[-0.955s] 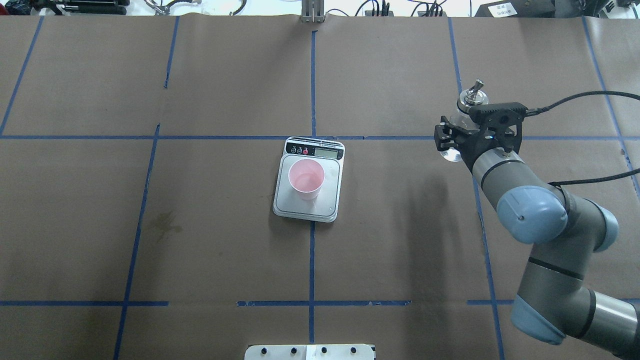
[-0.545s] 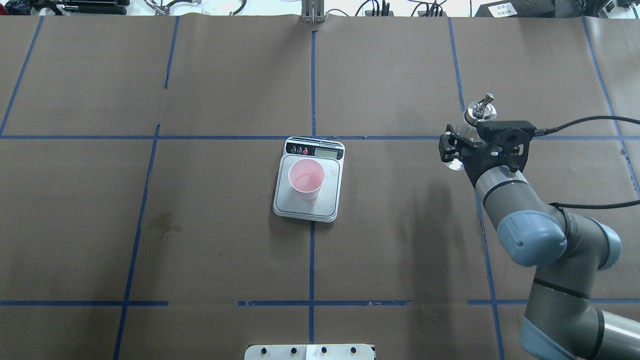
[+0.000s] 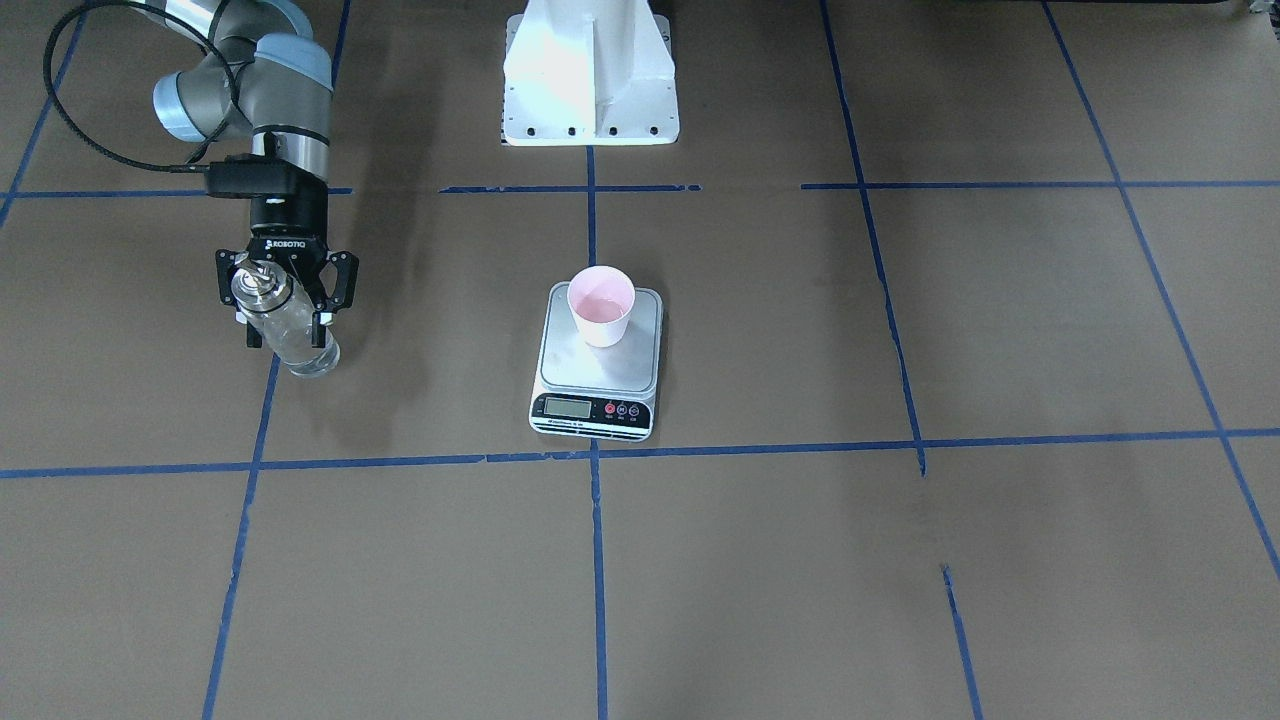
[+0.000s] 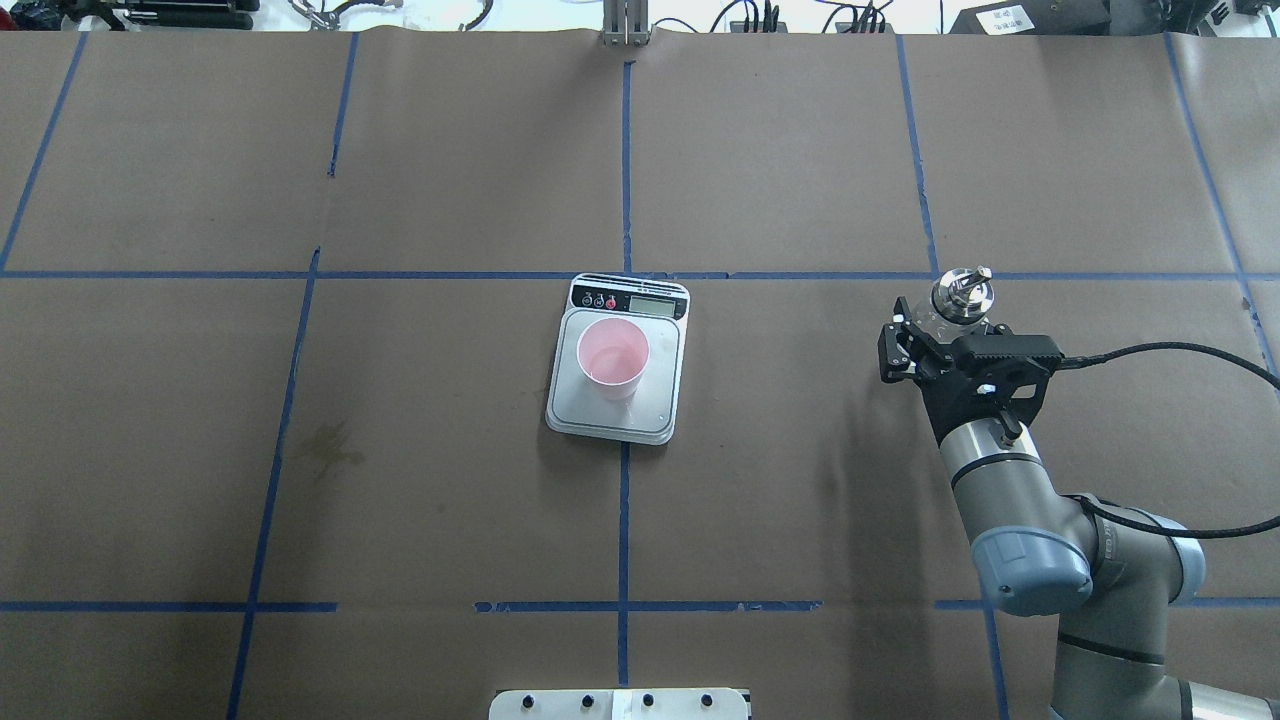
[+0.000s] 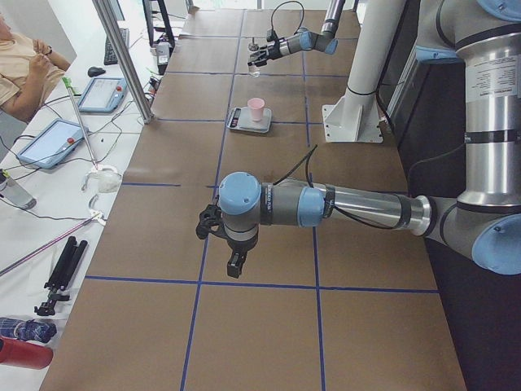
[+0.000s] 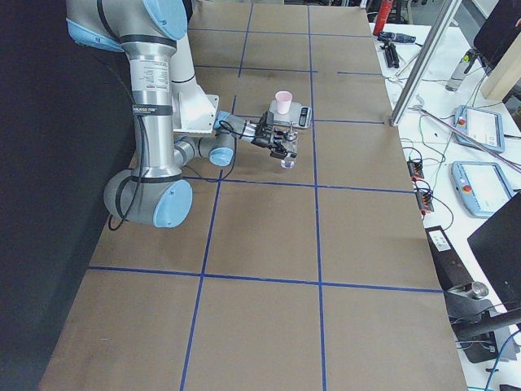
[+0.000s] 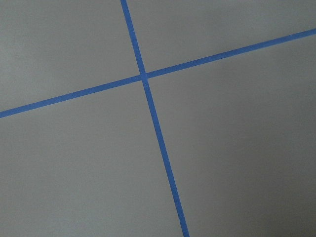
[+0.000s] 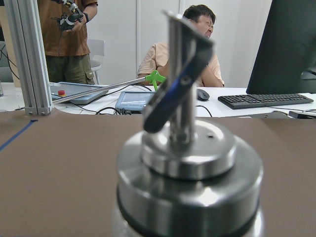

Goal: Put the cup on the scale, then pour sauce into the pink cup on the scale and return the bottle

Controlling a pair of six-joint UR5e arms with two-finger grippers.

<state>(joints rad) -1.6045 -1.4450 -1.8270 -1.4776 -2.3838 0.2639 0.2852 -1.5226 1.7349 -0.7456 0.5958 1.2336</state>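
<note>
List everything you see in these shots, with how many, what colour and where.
cup: one, pale pink, upright on the scale's platform.
scale: one, silver-grey with a black display strip, mid-table.
bottle: one, clear glass with silver spout cap, in the right claw, on the robot's right of the scale.
table: one, brown paper with blue tape lines.
robot pedestal: one, white, at the table's robot-side edge.
seated person: one, beige shirt, beyond the table's far edge.
standing person: one, brown shirt, beside the seated one.
right claw: one, black, shut on the bottle.
left claw: one, black, over bare table away from the scale; open.
</note>
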